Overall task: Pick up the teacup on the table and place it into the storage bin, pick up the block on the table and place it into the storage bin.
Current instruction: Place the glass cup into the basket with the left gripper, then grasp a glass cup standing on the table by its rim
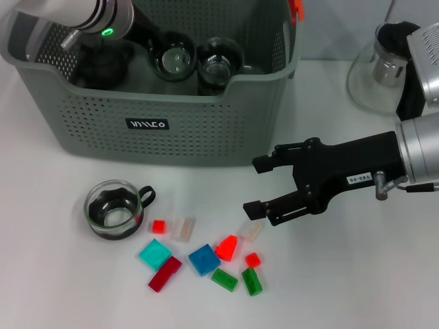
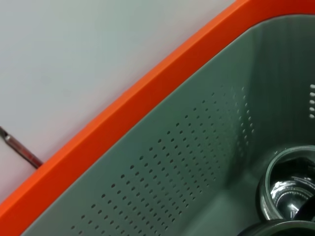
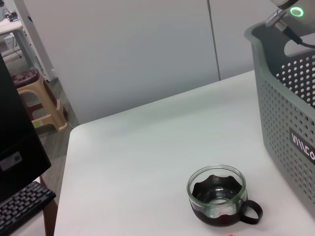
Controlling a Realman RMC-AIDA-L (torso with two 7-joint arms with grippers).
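My teacup point(image 1: 114, 209), clear glass with a black handle, stands upright near the table's point(image 1: 55, 288) front-left. Coloured blocks point(image 1: 204, 259) lie scattered just beside it. The grey-green perforated storage bin point(image 1: 171, 120) sits behind, holding other glass cups point(image 1: 175, 62).

White table point(image 1: 55, 288): storage bin point(image 1: 206, 130), teacup point(image 1: 114, 209), colored blocks point(image 1: 204, 259), poss. glass pot point(image 1: 381, 68) at edge.

The storage bin point(image 1: 185, 130) stands at the back of the white table point(image 1: 55, 288), with glass cups inside it. The left arm reaches down into the bin's left part. The right gripper point(image 1: 254, 185) hangs open above the table, just over a clear block point(image 1: 252, 231). A teacup point(image 1: 114, 209) stands left of a scatter of coloured blocks, among them a blue block point(image 1: 204, 260).
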